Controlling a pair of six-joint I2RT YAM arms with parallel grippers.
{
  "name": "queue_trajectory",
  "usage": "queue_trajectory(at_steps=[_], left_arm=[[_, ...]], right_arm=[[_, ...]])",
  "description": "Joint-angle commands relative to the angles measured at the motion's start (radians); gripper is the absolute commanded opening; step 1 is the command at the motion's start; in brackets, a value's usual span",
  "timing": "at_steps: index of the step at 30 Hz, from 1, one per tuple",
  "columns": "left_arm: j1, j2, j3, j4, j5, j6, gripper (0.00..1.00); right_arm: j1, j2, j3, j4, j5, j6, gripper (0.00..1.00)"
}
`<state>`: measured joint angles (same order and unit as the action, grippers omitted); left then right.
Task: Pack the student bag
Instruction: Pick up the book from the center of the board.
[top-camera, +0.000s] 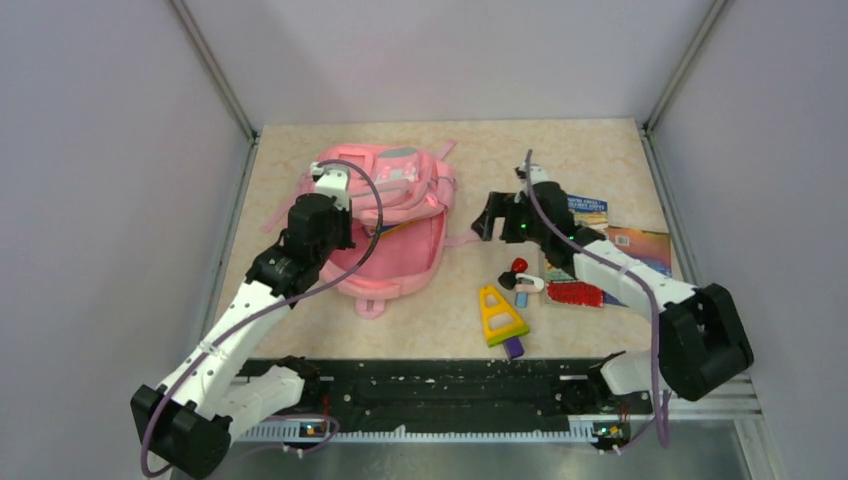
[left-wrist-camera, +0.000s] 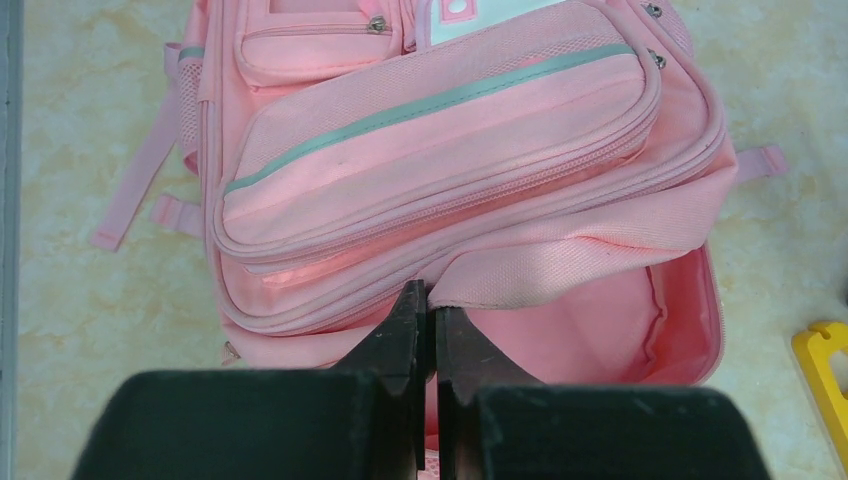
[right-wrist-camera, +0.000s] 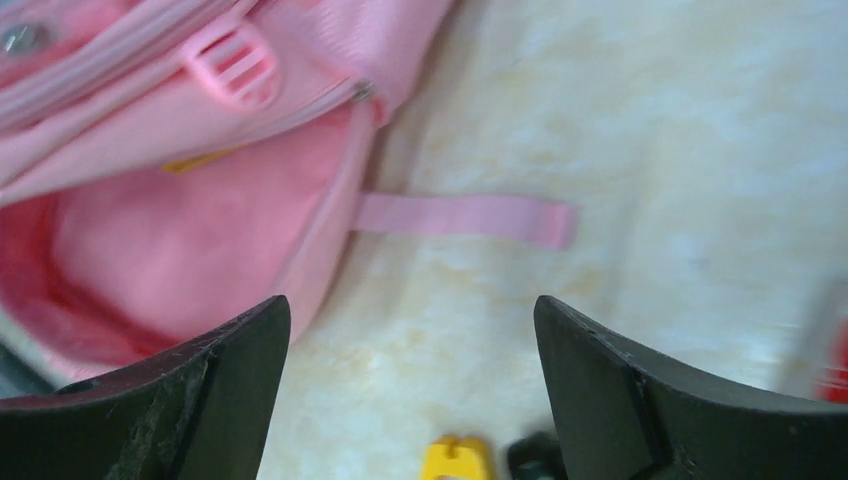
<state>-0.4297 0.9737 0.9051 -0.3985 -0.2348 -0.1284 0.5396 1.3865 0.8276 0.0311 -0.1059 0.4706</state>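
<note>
Pinching the bag flap, the left claw holds it open, the right claw hangs wide and empty, while books and ruler at centre right lie unpacked.

The left wrist view cuts off the student bag at 12 o'clock and a yellow piece at 4 o'clock, the right wrist view is blurred, leaving a red shape at 3 o'clock unidentifiable, and overhead the right arm covers part of the books.
</note>
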Motion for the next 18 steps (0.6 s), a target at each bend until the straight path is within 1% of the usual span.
queue_trajectory(at_steps=[1,3,6,8,11,15,18], left_arm=[[0.0,-0.025,0.023,0.091,-0.027,-0.001,0.0],[-0.001,-0.027,0.023,0.092,-0.026,-0.001,0.0],[0.0,-0.027,0.023,0.091,-0.015,-0.002,0.0],[0.0,-0.028,0.023,0.09,-0.009,-0.005,0.0],[0.001,-0.029,0.021,0.09,0.0,-0.008,0.0],[0.0,-0.024,0.022,0.09,0.007,-0.011,0.0],[0.0,-0.016,0.022,0.09,0.019,-0.014,0.0]], right_arm=[[-0.193,-0.123,0.041,-0.159,0.021,-0.087,0.91],[-0.319,-0.137,0.026,-0.163,-0.032,-0.086,0.93],[-0.51,-0.119,0.002,-0.093,-0.101,-0.073,0.93],[-0.594,-0.073,0.003,-0.045,-0.12,-0.075,0.94],[-0.74,0.045,0.061,0.015,-0.19,-0.062,0.93],[-0.873,0.205,0.133,0.097,-0.302,-0.033,0.91],[-0.915,0.323,0.247,0.059,-0.358,-0.073,0.9]])
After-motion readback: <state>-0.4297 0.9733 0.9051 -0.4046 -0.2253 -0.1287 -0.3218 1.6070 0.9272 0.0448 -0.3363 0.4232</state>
